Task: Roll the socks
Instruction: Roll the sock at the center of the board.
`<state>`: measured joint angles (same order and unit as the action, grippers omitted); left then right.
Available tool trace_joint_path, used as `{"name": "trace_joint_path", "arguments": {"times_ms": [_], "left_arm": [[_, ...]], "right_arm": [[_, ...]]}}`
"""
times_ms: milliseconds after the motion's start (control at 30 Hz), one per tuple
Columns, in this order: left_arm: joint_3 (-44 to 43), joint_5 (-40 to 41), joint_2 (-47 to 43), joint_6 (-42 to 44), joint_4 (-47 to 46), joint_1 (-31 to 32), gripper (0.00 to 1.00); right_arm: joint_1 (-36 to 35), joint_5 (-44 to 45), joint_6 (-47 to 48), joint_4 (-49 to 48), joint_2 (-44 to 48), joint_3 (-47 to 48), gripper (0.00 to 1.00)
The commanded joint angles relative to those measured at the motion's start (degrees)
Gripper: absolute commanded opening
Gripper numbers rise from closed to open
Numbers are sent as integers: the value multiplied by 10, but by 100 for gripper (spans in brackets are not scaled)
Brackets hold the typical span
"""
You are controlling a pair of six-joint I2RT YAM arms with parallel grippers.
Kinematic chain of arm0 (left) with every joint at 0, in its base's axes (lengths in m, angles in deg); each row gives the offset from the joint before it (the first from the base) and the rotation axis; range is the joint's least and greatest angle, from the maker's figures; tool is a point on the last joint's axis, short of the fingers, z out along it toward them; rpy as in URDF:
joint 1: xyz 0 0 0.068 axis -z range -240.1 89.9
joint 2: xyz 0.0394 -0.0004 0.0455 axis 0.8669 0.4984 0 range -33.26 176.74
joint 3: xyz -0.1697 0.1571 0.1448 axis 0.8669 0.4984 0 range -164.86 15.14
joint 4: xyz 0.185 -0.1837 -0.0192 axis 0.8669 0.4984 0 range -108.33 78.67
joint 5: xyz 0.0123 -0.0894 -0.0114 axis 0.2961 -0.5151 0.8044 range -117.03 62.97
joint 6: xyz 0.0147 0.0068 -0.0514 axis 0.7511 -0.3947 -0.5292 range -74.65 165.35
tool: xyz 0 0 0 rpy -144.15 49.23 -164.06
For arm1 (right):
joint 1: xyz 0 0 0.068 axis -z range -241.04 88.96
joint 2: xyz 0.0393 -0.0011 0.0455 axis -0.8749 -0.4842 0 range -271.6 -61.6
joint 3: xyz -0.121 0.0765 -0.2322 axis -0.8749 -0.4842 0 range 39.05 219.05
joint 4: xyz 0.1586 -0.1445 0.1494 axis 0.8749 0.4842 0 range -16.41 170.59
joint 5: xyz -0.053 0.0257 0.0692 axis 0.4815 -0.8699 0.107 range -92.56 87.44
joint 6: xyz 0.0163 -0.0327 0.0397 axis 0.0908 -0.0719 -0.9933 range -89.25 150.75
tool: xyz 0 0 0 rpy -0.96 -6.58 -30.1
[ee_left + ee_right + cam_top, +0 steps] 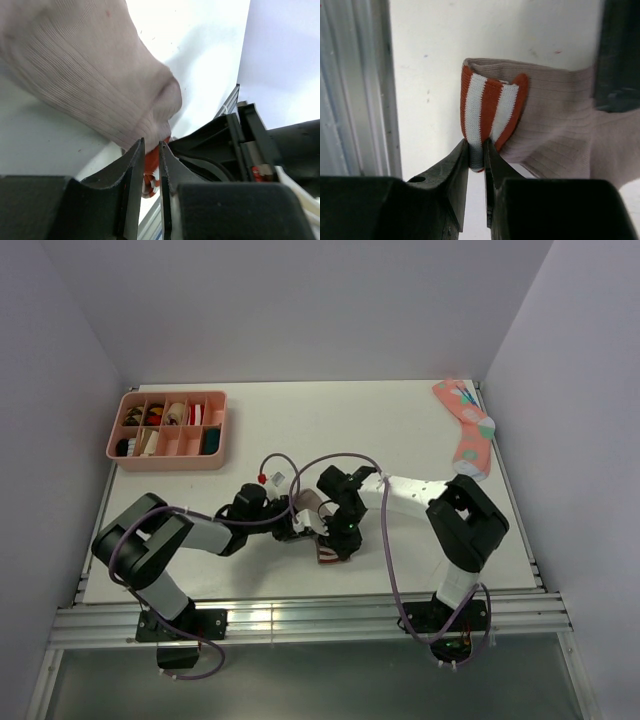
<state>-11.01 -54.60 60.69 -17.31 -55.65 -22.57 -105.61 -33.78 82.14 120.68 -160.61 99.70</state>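
Counter [350, 430]: white, walled on three sides.

Taupe sock [560, 115]: lies on the counter a little in from the middle of the near edge, between the two arms. Its ribbed body lies stretched out. The red-and-white striped cuff [490, 110] is folded over and stands on edge at the end of the sock nearest the near edge.

Right gripper [476, 142]: clamped on the striped cuff, with the fingers pinching the lower fold of the fabric between them.

Left gripper [150, 145]: the fingers stand a narrow slit apart, with their tips against the taupe body. Red-and-white cuff fabric shows in the slit. That fabric is not yet pinched.

The two grippers meet at the sock, the left on its left side and the right on its right.

Other items: a pink compartment tray [170, 462] with small mixed contents sits at the far left corner. A coral-pink sock [470, 430] with green and white spots lies along the right edge near the far right corner, well apart from the grippers.
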Motion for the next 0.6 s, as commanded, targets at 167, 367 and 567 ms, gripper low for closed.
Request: {"name": "trace_joint_path", "arguments": {"times_ms": [167,367,567], "left_arm": [[42,44,-39,38,-90,5,22],[94,95,-63,72,-144,33,20],[104,167,-107,144,-150,100,21]], "right_arm": [[15,-58,40,116,-51,68,20],[48,-87,57,179,-109,134,20],[77,-113,65,237,-169,194,20]]}}
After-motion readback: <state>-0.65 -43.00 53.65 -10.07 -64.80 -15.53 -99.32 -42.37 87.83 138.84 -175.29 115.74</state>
